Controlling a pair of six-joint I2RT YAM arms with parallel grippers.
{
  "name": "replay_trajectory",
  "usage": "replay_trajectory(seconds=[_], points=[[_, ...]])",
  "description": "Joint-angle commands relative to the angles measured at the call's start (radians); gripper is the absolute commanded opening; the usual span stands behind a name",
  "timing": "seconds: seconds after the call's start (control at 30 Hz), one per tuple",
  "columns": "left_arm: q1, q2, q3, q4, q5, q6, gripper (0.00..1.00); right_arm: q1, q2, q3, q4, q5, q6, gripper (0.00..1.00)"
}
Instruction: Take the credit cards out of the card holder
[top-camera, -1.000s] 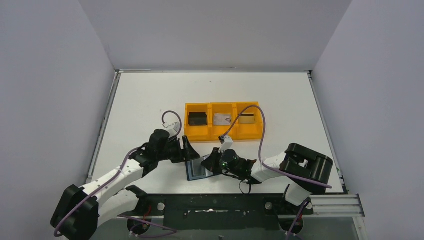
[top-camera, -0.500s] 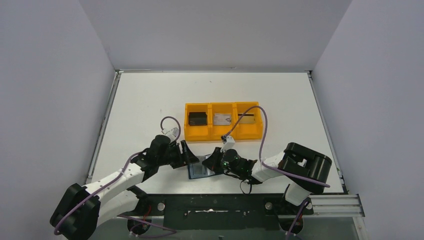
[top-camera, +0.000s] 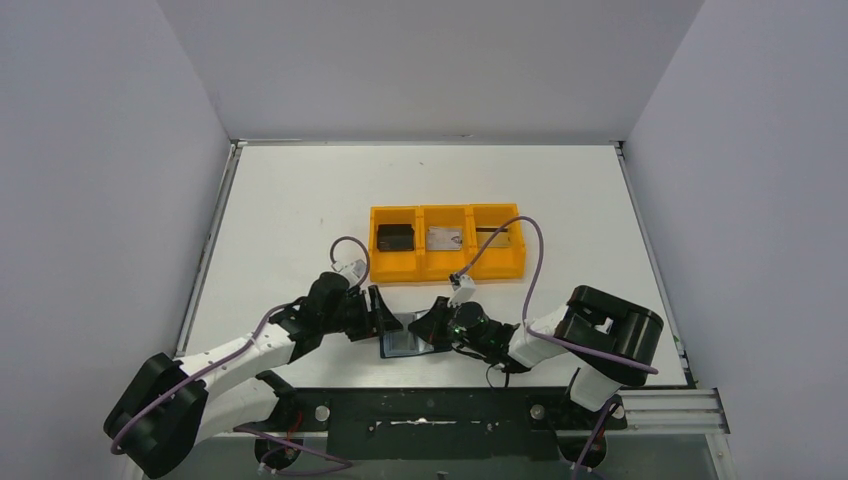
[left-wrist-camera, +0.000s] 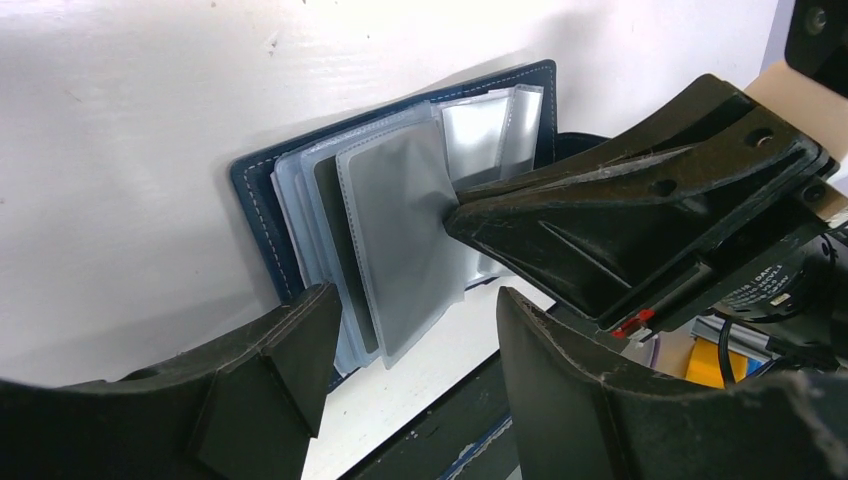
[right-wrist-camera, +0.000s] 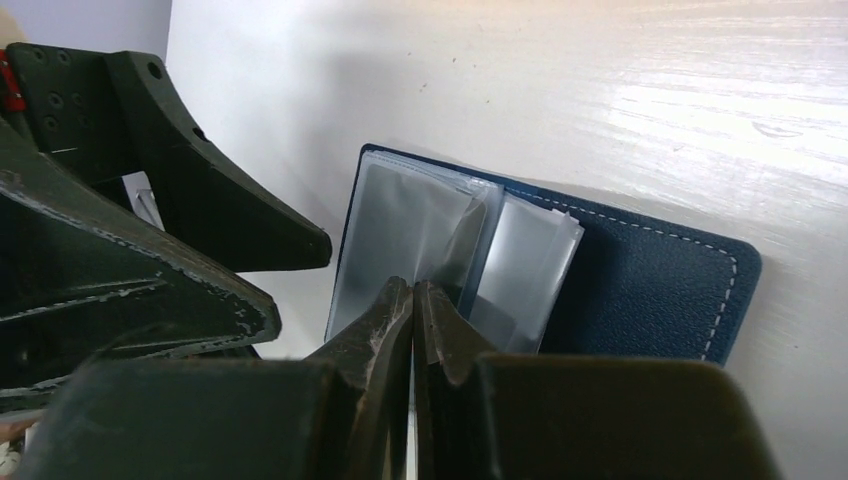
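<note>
At the near edge of the tabletop (top-camera: 300, 200), between the two arms: one card holder (left-wrist-camera: 262, 175), lying open and flat.

Handling, step in hand (judged): fanning the sleeves to reach any card inside.
- Right gripper (right-wrist-camera: 410, 290): jaws closed together, tips against a buckled sleeve. Whether a film edge is nipped between them cannot be told. It would best stay low and steady, pinning the leaves apart without dragging the holder.
- Left gripper (left-wrist-camera: 415, 310): jaws partly open, holding nothing, one finger either side of the sleeves' near edge. It should close only on a stiff card edge, not on film, and draw along the pocket's opening. Thin plastic will crumple or tear if pulled sideways.

Description:
- Cover: dark navy, pale stitching along the rim, rounded corners.
- Inside: a stack of clear plastic sleeves (left-wrist-camera: 395, 230), grey-silver and glossy, splayed like pages. One leaf shows darker; whether that is a card cannot be told.

Related items: orange tray (top-camera: 447, 272), well beyond the holder, three compartments. A silver-grey card (top-camera: 445, 238) lies in the middle one, a gold-tan card (top-camera: 495, 238) in the right one, a dark block (top-camera: 395, 236) in the left one.
</note>
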Motion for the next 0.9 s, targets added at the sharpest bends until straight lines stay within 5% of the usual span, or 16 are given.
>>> replay_trajectory(seconds=[0.0, 0.43, 0.87], points=[[-0.021, 0.008, 0.016, 0.084, -0.004, -0.008, 0.57, -0.009, -0.001, -0.02, 0.135, -0.002, 0.001, 0.0], [-0.038, 0.042, 0.031, 0.139, 0.006, -0.021, 0.56, -0.027, -0.003, -0.08, 0.245, -0.011, 0.032, 0.0], [-0.085, 0.116, 0.059, 0.212, -0.002, -0.035, 0.34, -0.033, 0.004, -0.097, 0.268, -0.015, 0.039, 0.0]])
